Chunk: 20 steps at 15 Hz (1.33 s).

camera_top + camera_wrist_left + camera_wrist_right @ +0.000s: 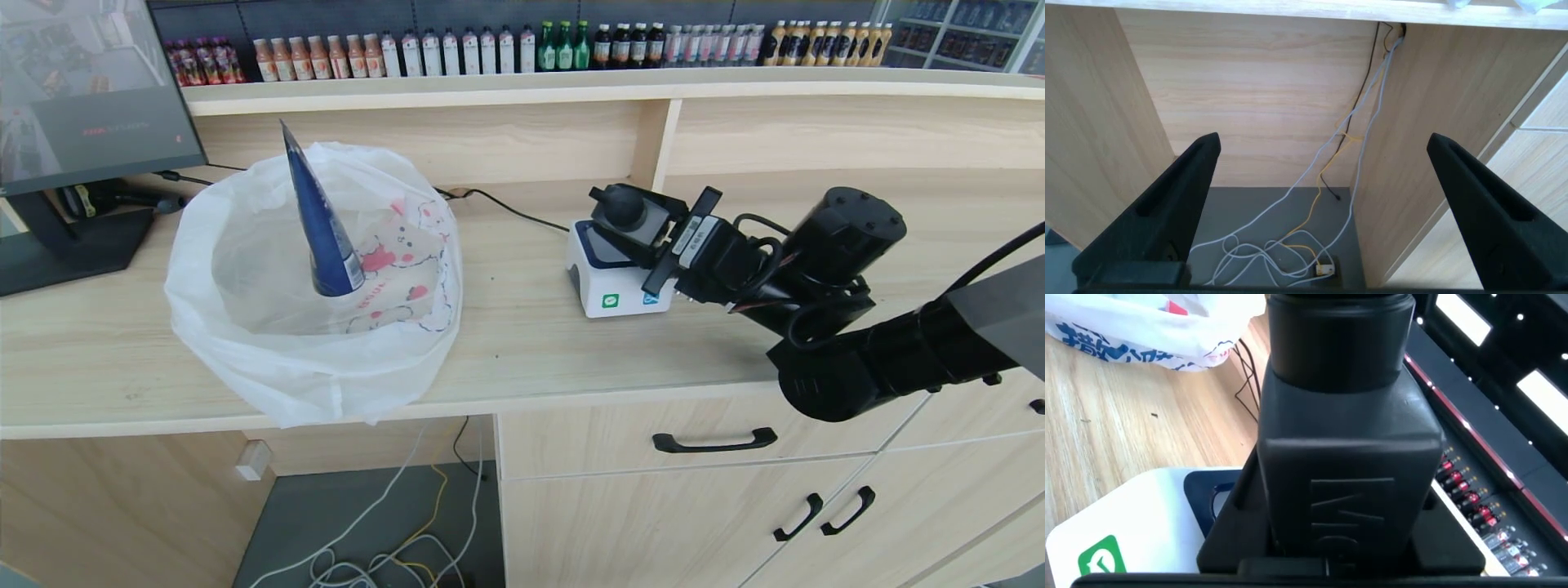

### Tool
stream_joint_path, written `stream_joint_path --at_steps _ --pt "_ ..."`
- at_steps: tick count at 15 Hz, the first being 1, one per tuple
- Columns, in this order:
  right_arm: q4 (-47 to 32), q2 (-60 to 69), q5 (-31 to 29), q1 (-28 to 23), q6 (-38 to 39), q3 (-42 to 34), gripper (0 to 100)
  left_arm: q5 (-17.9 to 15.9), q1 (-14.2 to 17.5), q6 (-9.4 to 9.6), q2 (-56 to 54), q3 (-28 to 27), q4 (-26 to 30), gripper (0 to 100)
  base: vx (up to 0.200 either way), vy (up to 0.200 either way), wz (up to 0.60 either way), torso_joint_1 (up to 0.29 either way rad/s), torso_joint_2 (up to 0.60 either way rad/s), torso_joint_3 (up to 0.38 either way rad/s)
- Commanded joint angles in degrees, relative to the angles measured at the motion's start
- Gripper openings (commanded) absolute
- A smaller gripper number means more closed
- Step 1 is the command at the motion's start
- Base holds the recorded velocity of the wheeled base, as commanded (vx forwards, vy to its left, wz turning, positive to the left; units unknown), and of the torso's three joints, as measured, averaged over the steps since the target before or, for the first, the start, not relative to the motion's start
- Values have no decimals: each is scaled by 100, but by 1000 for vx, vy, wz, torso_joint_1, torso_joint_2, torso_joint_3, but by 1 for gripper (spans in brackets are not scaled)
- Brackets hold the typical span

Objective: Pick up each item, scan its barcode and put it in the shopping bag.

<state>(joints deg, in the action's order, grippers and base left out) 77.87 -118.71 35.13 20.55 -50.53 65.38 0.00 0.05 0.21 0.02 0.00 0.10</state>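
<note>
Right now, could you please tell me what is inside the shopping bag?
Inside the shopping bag a blue tube stands tilted; anything beneath it is covered.

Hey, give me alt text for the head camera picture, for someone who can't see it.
The right gripper holds a black bottle over a white scanner on a wooden counter. To the robot's left stands an open white shopping bag with a blue tube standing nearly upright inside.

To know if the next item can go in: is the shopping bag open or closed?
Open. The shopping bag has its rim spread wide on the counter, and a blue tube stands inside.
</note>
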Motion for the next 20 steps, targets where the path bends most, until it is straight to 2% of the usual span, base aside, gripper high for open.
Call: stream_joint_path --at_steps 1,12,15,17,20 --pt "-9 -12 2 -16 -1 -16 0 0 -5 -3 -2 0 -1 100 0 0 0 0 0 0" --pt "-9 252 -103 -25 237 -69 0 0 4 -3 -2 0 -1 100 0 0 0 0 0 0" --pt "-18 586 -226 -16 571 -139 0 0 4 -3 -2 0 -1 100 0 0 0 0 0 0" --pt "-27 946 -235 -34 887 -403 0 0 4 -3 -2 0 -1 100 0 0 0 0 0 0" --pt "-35 1658 -604 -87 1608 -1062 0 0 4 6 -2 0 -1 100 0 0 0 0 0 0"
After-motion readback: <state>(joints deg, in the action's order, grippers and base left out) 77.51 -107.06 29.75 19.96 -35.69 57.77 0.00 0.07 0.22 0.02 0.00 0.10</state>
